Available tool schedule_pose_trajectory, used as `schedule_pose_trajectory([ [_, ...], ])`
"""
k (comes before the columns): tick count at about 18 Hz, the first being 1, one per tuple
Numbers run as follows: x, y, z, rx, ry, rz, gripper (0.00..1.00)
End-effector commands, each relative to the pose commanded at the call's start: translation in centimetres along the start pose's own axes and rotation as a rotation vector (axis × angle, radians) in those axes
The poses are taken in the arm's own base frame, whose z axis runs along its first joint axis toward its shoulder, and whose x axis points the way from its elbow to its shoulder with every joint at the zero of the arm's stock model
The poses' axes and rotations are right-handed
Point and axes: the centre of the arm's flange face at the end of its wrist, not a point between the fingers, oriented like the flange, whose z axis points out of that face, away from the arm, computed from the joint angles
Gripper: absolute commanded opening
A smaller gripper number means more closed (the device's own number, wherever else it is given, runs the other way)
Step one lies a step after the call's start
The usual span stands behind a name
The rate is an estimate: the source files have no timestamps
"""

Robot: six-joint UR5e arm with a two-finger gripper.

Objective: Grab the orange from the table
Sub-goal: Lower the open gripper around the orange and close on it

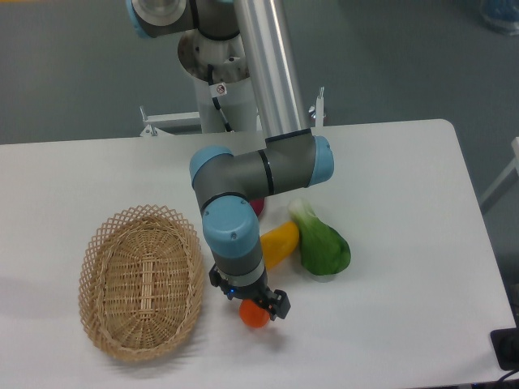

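Note:
The orange (255,318) is small, bright orange-red, and lies at the front middle of the white table (405,243), right of the basket. My gripper (252,305) points straight down over it, its black fingers (280,304) standing on either side of the fruit and closed against it. Only the front lower part of the orange shows below the gripper; the rest is hidden by the wrist. The orange is at or just above the tabletop; I cannot tell which.
A woven wicker basket (141,281) lies to the left of the gripper. An elongated yellow-orange fruit (280,241), a green vegetable (323,245) and a partly hidden dark magenta fruit (258,207) lie just behind the gripper. The arm's elbow hangs over them.

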Motion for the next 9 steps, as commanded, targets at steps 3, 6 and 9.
schedule_pose_trajectory([
  [3, 0.04, 0.19, 0.07, -0.010, -0.005, -0.001, 0.93],
  [6, 0.07, 0.22, 0.03, -0.010, -0.006, -0.003, 0.80],
  [9, -0.01, 0.16, -0.18, -0.008, -0.008, -0.009, 0.63],
])
